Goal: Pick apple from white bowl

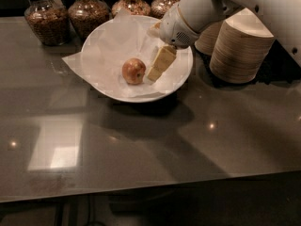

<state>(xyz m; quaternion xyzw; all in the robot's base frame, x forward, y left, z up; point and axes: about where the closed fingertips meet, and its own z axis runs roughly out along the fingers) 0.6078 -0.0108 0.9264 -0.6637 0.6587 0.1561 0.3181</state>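
A small reddish-orange apple lies in the middle of the wide white bowl, on its crinkled white paper lining. The bowl stands at the back of the grey table. My gripper reaches down into the bowl from the upper right, and its pale yellow tip is just right of the apple, very close to it. The white arm comes in from the top right corner.
Several glass jars of brown snacks stand in a row behind the bowl. Two stacks of small beige paper bowls stand right of the white bowl, under the arm. The glossy grey table stretches to the front edge.
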